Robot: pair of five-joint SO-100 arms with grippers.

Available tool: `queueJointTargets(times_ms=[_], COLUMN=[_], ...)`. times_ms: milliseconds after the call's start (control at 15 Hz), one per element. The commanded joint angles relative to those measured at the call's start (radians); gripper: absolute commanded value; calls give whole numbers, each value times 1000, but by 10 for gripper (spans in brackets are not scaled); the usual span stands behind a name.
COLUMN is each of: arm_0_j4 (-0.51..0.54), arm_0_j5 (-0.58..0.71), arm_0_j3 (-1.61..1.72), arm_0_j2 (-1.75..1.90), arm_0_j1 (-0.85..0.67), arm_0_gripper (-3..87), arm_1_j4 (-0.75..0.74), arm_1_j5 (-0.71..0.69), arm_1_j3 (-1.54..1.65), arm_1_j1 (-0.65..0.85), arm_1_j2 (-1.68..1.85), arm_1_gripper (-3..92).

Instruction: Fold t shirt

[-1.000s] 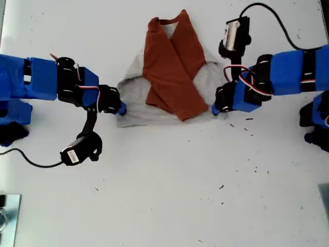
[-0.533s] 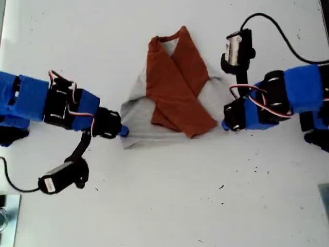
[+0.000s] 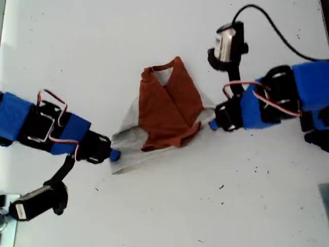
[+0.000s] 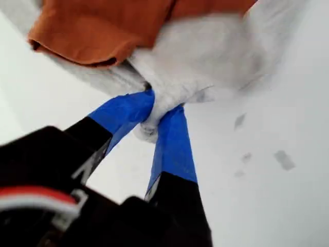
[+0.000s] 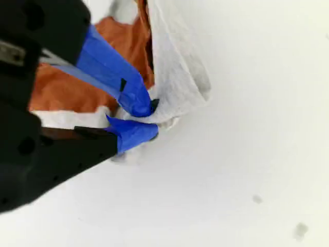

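The t shirt [image 3: 167, 110] lies bunched on the white table [image 3: 169, 216], its rust-orange sleeves crossed over the grey body. No dark print shows. My first gripper [image 3: 114, 154] comes in from the exterior view's left and is shut on the grey hem corner. The first wrist view shows its blue fingertips [image 4: 175, 139] pinching grey cloth [image 4: 205, 51] below an orange cuff [image 4: 97, 36]. My second gripper [image 3: 213, 123], reaching in from the exterior view's right, is shut on the opposite grey corner. In the second wrist view my second gripper [image 5: 146, 121] clamps a grey fold [image 5: 177, 77].
A black cable [image 3: 277, 31] loops from the second arm's camera at the exterior view's upper right. A metal object [image 3: 7, 211] sits at that view's lower left edge. Small dark specks [image 3: 255, 167] dot the table below the second arm.
My first gripper has pulled its hem corner down and to the exterior view's left. My second gripper has shifted slightly left with its corner. The shirt has narrowed and skewed.
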Motion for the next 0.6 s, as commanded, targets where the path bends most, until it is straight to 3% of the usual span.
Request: queueJointTargets(times_ms=[0,67,133,200,267,400,467,533], arm_0_j4=[63,57,43,6,-43,-123,-137,-120], arm_0_j5=[135,196,255,302,304,275,230,218], arm_0_j3=[52,117,192,278,376,551,650,761], arm_0_j2=[270,399,480,502,509,658,848,1078], arm_0_j1=[-290,-448,-611,-732,-807,-871,-900,-956], arm_0_gripper=[-3,-3,-3,104,229,363,296,239], arm_1_j4=[-98,-166,-279,-462,-641,-859,-946,-894], arm_1_j5=[-224,-276,-265,-264,-255,-163,-75,-86], arm_1_j3=[-92,-94,-51,32,144,397,548,580], arm_1_j1=[285,397,503,586,657,813,910,982], arm_1_j2=[25,20,21,12,15,167,264,304], arm_1_gripper=[32,35,146,230,229,219,219,219])
